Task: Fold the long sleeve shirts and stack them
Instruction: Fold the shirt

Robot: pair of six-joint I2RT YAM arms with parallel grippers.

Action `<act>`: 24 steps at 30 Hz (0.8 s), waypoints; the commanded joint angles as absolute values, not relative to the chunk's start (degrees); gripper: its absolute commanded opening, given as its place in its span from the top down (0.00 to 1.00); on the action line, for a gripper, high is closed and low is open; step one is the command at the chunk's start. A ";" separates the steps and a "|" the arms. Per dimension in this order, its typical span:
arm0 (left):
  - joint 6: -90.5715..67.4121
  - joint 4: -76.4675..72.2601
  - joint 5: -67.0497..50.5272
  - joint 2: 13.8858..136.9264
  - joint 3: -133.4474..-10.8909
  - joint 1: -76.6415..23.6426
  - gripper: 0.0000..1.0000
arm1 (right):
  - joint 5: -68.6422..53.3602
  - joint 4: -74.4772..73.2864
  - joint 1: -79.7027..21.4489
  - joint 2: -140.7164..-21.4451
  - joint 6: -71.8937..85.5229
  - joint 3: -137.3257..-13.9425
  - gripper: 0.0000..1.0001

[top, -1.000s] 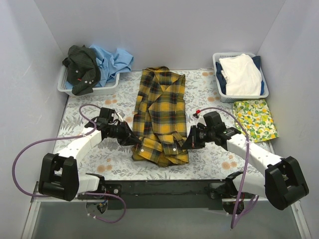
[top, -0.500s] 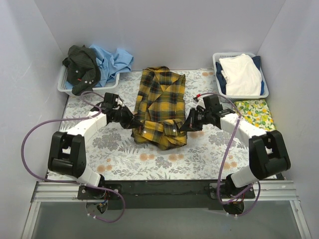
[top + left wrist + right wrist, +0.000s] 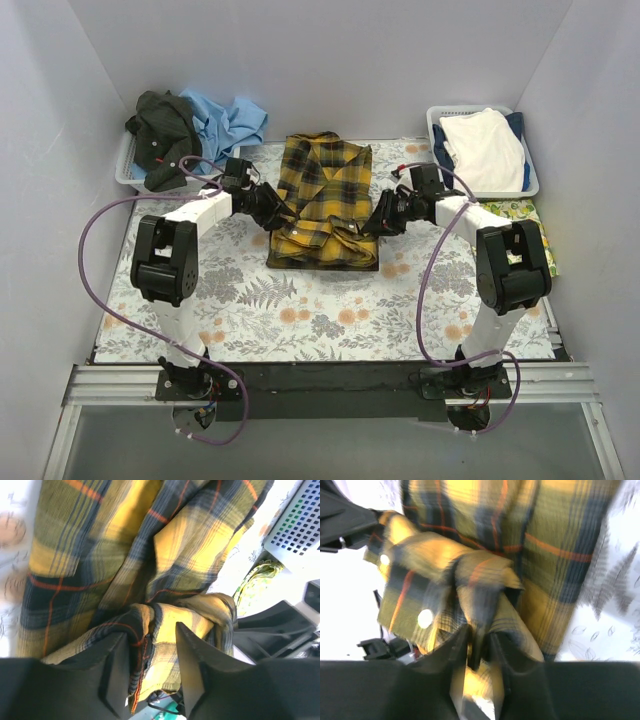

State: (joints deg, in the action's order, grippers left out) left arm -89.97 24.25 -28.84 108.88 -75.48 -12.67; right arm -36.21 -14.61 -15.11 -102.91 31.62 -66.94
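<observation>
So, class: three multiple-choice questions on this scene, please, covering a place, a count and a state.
1. Where does the basket with the white cloth stand?
A far right
B far left
C near edge

2. How many baskets are in view?
A one
B two
C four

3. The right tool is:
A open over a basket
B letting go of the plaid shirt
C shut, holding nothing

Answers:
1 A, it sits in the far right corner.
2 B, there is a left basket as well.
3 B, it is letting go of a plaid fold.
</observation>
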 commanded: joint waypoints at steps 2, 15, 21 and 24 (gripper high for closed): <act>-89.30 22.76 -26.81 109.69 -80.94 -11.95 0.60 | -37.62 -13.01 -13.27 -104.50 29.45 -74.61 0.53; -84.21 28.56 -17.49 101.08 -78.23 -9.41 0.29 | -33.58 -17.39 -9.75 -98.72 23.22 -72.62 0.36; -77.09 30.59 -19.06 93.01 -71.30 -9.23 0.28 | -25.50 -21.17 -12.47 -88.53 18.20 -62.33 0.41; -75.24 31.38 -21.44 89.05 -66.38 -9.58 0.31 | -21.54 -22.58 -15.02 -84.05 18.10 -56.70 0.50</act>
State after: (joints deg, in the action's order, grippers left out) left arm -80.18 29.17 -19.38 95.88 -71.61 -8.97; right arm -27.86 -19.09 -11.81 -90.21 21.02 -61.47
